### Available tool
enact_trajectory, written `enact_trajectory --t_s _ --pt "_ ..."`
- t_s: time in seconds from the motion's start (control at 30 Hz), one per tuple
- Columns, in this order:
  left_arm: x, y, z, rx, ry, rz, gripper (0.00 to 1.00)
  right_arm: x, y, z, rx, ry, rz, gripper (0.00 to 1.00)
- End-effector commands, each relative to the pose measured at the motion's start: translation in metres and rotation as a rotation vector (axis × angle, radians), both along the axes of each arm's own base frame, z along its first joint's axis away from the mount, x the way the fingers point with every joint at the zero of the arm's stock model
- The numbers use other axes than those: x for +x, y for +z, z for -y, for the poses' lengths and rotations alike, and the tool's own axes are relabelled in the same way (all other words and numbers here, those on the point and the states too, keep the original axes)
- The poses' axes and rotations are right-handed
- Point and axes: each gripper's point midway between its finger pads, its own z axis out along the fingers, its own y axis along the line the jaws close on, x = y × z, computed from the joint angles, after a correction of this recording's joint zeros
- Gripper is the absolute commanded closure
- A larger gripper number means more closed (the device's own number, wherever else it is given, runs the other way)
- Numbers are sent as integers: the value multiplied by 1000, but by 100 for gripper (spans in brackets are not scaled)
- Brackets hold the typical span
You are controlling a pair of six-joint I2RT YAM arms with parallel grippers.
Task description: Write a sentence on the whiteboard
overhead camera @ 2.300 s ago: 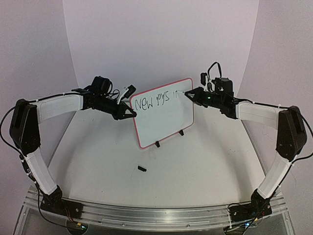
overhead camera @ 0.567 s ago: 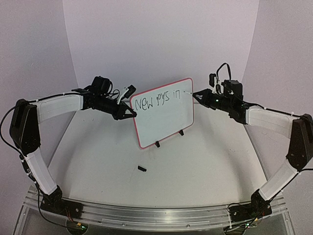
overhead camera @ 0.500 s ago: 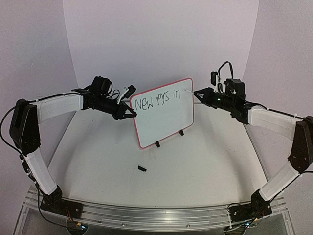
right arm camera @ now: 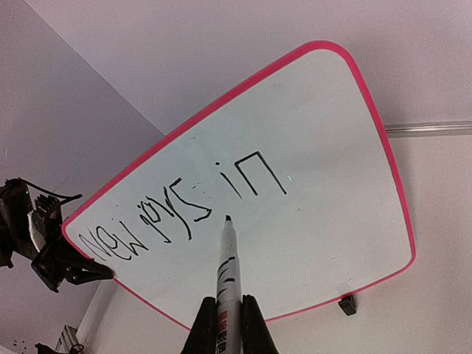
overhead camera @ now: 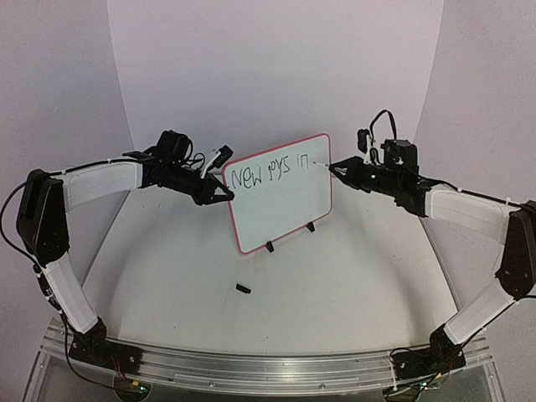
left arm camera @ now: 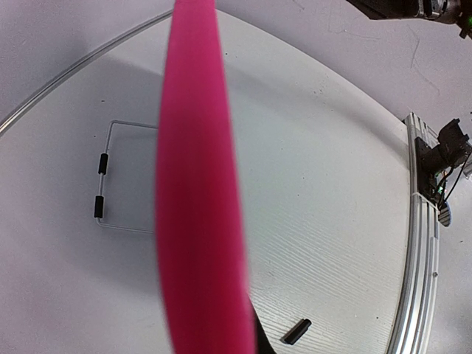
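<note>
The whiteboard (overhead camera: pixel 285 209) stands tilted at mid-table on small black feet, its pink frame (left arm camera: pixel 195 221) filling the left wrist view as a blurred edge. The sentence (overhead camera: pixel 272 172) is one row of black letters along the top, reading roughly "New toys in"; in the right wrist view the sentence (right arm camera: pixel 184 214) appears upright. My left gripper (overhead camera: pixel 224 192) is shut on the board's left edge. My right gripper (overhead camera: pixel 338 167) is shut on a black-and-white marker (right arm camera: pixel 229 280). Its tip (right arm camera: pixel 227 219) points at the board (right arm camera: pixel 317 199) beside the last letters. Contact cannot be told.
A small black marker cap (overhead camera: pixel 244 289) lies on the table in front of the board, the same cap (left arm camera: pixel 296 331) showing in the left wrist view. A wire stand with black sleeves (left arm camera: pixel 99 164) is behind the board. An aluminium rail (overhead camera: pixel 251 362) runs along the near edge.
The last word has gained its final letter. My right gripper with the marker has drawn back to the right of the board and dipped slightly. The left arm and board have not moved.
</note>
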Motion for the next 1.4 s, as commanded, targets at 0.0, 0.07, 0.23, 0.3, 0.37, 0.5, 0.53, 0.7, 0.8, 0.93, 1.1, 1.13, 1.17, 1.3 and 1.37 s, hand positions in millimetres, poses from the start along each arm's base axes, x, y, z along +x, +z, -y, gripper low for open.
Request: enact_trajectory --t_s 0.0,0.07,0.23,0.3,0.37,0.5,0.53,0.7,0.8,0.93,1.1,1.13,1.17,1.3,1.37 --pt "-24 -23 5 54 -50 -112 100 20 5 2 -23 -41 37 100" --pt "-24 -24 6 55 -52 -113 100 28 5 3 -20 -40 34 100" --pt "-24 -24 6 60 -51 -109 100 42 4 -2 -13 -22 33 100" --pt "-24 -25 6 60 -51 -109 100 45 4 -1 -14 -26 33 100" --pt "-24 -25 7 60 -52 -110 100 48 4 0 -15 -32 34 100" --pt "-24 -25 7 61 -53 -109 100 52 3 1 -14 -35 35 100" --pt "-24 -26 7 62 -52 -110 100 53 3 0 -13 -34 36 100" --pt "-24 -28 7 65 -52 -113 100 59 1 -1 -10 -30 32 100" --pt "-23 -28 7 66 -52 -113 100 62 0 -1 -9 -30 33 100" --pt "-23 -30 7 68 -52 -116 100 66 -1 1 -9 -42 32 100" --pt "-23 -30 7 69 -52 -117 100 71 -2 5 -8 -62 31 100" --pt "-23 -30 7 69 -52 -117 100 72 -3 6 -7 -65 30 100" --pt "-23 -30 7 69 -53 -115 100 73 -3 7 -5 -69 30 100" --pt "-23 -31 7 69 -52 -117 100 75 -3 13 -2 -85 30 100" --pt "-23 -31 7 70 -53 -118 100 76 -3 16 -1 -92 31 100"
